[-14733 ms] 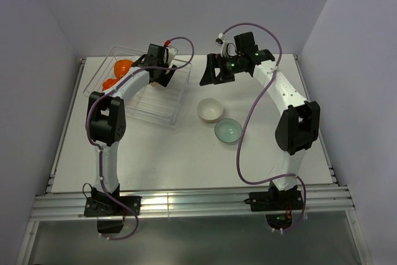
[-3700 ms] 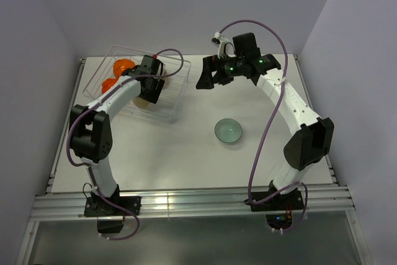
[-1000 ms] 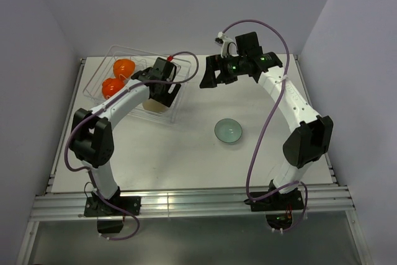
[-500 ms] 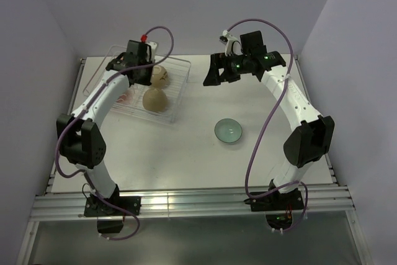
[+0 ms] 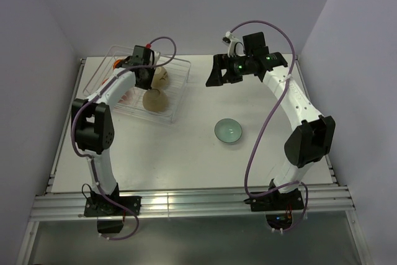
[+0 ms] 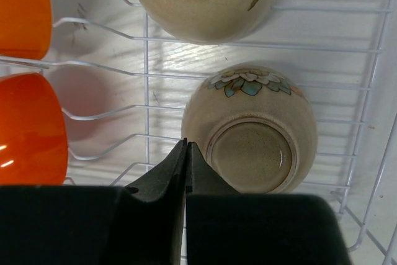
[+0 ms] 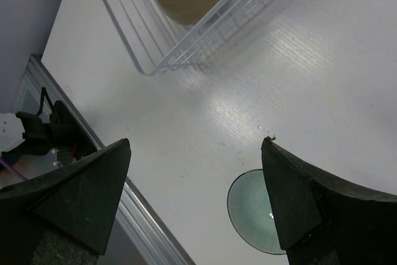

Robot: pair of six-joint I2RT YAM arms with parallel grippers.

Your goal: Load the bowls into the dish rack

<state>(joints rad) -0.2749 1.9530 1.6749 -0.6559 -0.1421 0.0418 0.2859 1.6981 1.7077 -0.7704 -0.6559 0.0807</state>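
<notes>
The dish rack [image 5: 175, 69] stands at the back left, a clear tray with white wires [image 6: 146, 91]. Two cream bowls stand in it, one [image 5: 162, 77] behind the other [image 5: 155, 100]. In the left wrist view the nearer cream bowl [image 6: 251, 134] shows its base, and two orange bowls [image 6: 25, 134] sit to its left. My left gripper [image 5: 147, 79] hovers over the rack, shut and empty [image 6: 186, 147], just left of that bowl. A teal bowl [image 5: 228, 131] lies on the table. My right gripper [image 5: 214, 74] hangs open [image 7: 195, 142] high above the table, with the teal bowl [image 7: 254, 212] below it.
The white table [image 5: 186, 153] ends in a metal rail [image 5: 186, 203] at the near side. Grey walls close in at the left, back and right. The rack's near corner [image 7: 149, 66] shows in the right wrist view.
My left gripper has shut with nothing in it and moved slightly over the rack. The right arm has drifted slightly right.
</notes>
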